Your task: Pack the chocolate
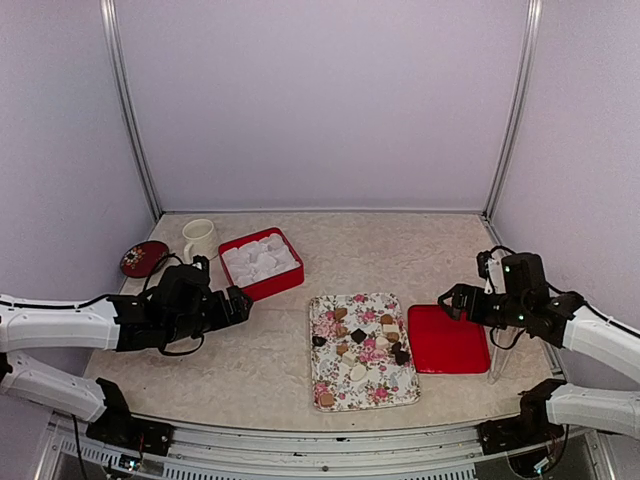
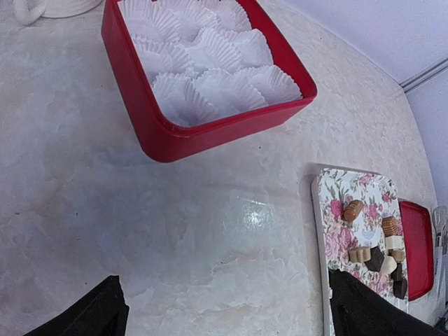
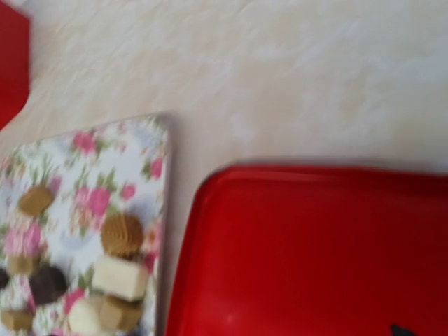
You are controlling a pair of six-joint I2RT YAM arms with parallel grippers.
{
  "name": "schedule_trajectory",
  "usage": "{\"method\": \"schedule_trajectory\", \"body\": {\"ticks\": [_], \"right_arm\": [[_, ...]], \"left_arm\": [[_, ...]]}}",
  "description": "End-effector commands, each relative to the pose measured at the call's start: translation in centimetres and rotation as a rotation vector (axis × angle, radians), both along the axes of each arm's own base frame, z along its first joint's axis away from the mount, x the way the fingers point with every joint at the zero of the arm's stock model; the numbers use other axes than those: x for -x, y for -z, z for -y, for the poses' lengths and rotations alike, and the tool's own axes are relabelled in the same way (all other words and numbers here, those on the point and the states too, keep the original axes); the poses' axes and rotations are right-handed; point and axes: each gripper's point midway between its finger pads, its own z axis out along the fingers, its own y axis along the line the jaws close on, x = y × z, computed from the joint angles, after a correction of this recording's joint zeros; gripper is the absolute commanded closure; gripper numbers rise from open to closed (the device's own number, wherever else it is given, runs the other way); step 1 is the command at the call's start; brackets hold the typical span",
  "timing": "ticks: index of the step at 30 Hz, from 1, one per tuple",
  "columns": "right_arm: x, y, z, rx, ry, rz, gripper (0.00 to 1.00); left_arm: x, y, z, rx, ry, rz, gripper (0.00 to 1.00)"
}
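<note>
Well, with the left fingers (image 2: 91,315) and right fingers (image 1: 450,298) both spread empty, I'd pinch one chocolate (image 1: 358,337) off the tray (image 1: 380,392) from straight above, then lower it gently into the box (image 1: 270,288).

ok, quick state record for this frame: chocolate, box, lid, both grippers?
chocolate: loose pieces on floral tray, none in box
red box: open, white liners empty, far-left of tray
red lid: flat on table, right of tray
left gripper: open, empty, near box's front
right gripper: open, empty, at lid's far edge
mug: left of box
</note>
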Motion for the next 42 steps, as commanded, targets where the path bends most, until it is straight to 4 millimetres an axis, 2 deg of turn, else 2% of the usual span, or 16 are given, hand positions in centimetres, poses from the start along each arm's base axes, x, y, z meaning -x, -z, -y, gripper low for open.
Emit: {"method": "schedule_trajectory", "body": {"ticks": [1, 3, 6, 8, 10, 11, 14, 18, 25, 28, 32, 37, 42], "right_arm": [[-0.6, -1.8, 2.8, 0.088, 0.149, -0.073, 0.0], [-0.1, -1.6, 3.7, 0.097, 0.176, -0.151, 0.0], [1.0, -1.0, 6.1, 0.111, 0.254, -0.243, 0.0], [1.1, -2.0, 7.1, 0.096, 0.293, -0.248, 0.0], [1.3, -3.0, 9.0, 0.091, 0.381, -0.27, 0.0], [1.8, -2.9, 9.7, 0.095, 0.411, -0.299, 0.0], [2.7, -2.1, 11.0, 0.096, 0.482, -0.371, 0.0], [3.7, 0.0, 11.9, 0.099, 0.558, -0.478, 0.03], [4.9, 3.1, 14.2, 0.136, 0.685, -0.592, 0.2], [5.5, 4.1, 15.3, 0.133, 0.73, -0.624, 0.27], [5.8, 4.9, 16.8, 0.148, 0.785, -0.619, 0.43], [5.7, 5.9, 16.9, 0.15, 0.791, -0.646, 0.45], [5.3, 6.5, 17.5, 0.161, 0.814, -0.641, 0.54]], "left_arm": [[-1.5, -2.5, 0.8, 0.012, -0.016, 0.086, 0.01], [-1.8, -2.8, 1.0, 0.023, -0.015, 0.101, 0.01], [-2.0, -2.8, 1.5, 0.046, -0.011, 0.113, 0.01], [-2.2, -2.4, 1.5, 0.045, -0.034, 0.108, 0.01], [-2.3, -1.7, 1.5, 0.03, -0.057, 0.098, 0.01], [-2.4, -1.5, 1.5, 0.018, -0.065, 0.095, 0.01], [-2.7, -0.6, 1.8, -0.038, -0.05, 0.078, 0.01], [-3.4, 0.3, 3.0, -0.094, -0.021, 0.041, 0.01], [-3.3, 0.7, 4.7, -0.068, 0.081, 0.031, 0.01], [-3.1, 0.2, 4.2, 0.024, 0.103, 0.043, 0.01], [-3.1, -1.1, 3.0, 0.108, 0.103, 0.081, 0.01], [-3.5, -2.2, 2.3, 0.148, 0.101, 0.105, 0.01], [-3.7, -2.7, 1.7, 0.16, 0.083, 0.119, 0.01]]}}
